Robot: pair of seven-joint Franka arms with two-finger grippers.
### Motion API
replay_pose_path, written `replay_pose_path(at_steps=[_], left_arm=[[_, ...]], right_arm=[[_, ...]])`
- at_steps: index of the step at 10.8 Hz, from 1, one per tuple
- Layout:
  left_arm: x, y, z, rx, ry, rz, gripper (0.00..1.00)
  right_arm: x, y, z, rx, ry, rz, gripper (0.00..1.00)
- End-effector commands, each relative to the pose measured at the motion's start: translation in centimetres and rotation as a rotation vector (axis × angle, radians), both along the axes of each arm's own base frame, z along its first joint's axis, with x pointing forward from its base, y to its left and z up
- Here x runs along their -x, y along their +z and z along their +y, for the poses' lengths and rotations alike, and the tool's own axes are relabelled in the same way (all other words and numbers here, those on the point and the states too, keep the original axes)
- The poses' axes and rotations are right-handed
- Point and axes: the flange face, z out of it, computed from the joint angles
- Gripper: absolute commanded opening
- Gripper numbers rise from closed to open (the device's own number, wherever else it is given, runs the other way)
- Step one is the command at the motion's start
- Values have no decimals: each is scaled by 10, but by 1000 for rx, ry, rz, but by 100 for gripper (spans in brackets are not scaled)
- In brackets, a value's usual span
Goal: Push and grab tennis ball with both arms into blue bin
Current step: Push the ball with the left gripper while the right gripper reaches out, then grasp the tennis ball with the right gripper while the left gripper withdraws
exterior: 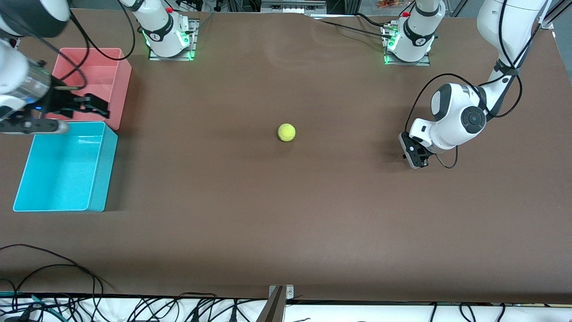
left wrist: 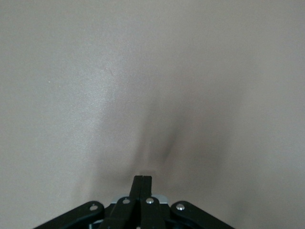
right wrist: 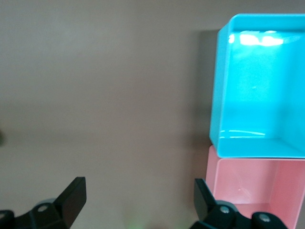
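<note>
The yellow-green tennis ball point(exterior: 286, 132) lies on the brown table near its middle, apart from both grippers; neither wrist view shows it. The blue bin point(exterior: 105, 170) stands open and empty at the right arm's end of the table and also shows in the right wrist view point(right wrist: 220, 71). My right gripper point(exterior: 103, 108) is open and empty, up in the air over where the blue bin and the pink bin meet; its fingers stand wide apart in the right wrist view point(right wrist: 138, 187). My left gripper point(exterior: 415, 158) is shut and empty, low over bare table toward the left arm's end; its wrist view point(left wrist: 143, 179) shows only table.
A pink bin point(exterior: 125, 85) of the same size stands against the blue bin, farther from the front camera; it also shows in the right wrist view point(right wrist: 212, 164). Both arm bases point(exterior: 167, 36) point(exterior: 409, 42) stand along the table's back edge. Cables hang along the front edge.
</note>
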Motion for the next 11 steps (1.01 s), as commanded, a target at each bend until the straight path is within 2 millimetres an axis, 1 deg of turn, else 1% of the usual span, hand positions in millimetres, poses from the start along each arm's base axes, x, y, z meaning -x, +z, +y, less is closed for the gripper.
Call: replay_pose_path(at_steps=[1,2,3,4,5,6,7,8,9,10,11], left_arm=[[-1,13,4,1,5,4,0],[-1,27,7,-9,7,3,0],[0,49,10,-25,13,11,0],[2,72,16,-41,21,15,0],[4,95,19,-56,21,4,3],[6,112,28,-68,36,0,8],[8,126,33,-75,44,-3,9],[10,141,36,-81,51,-17,17],[12,152,42,-84,59,-22,83],[11,166,50,-88,72,-36,100],[10,181,53,-88,78,-38,100]], right_arm=[[25,-37,48,-23,84,61,100],[38,-50,65,-20,119,72,100],[48,-72,71,-17,130,97,100],[63,-93,83,-46,124,116,100],[79,-118,91,-72,54,102,100],[92,-142,105,-70,55,78,100],[104,-158,131,-67,98,46,100],[114,-176,151,-58,61,13,100],[124,-192,180,-65,73,-33,100],[126,-208,196,-79,58,-53,100],[124,-223,205,-93,51,-61,100]])
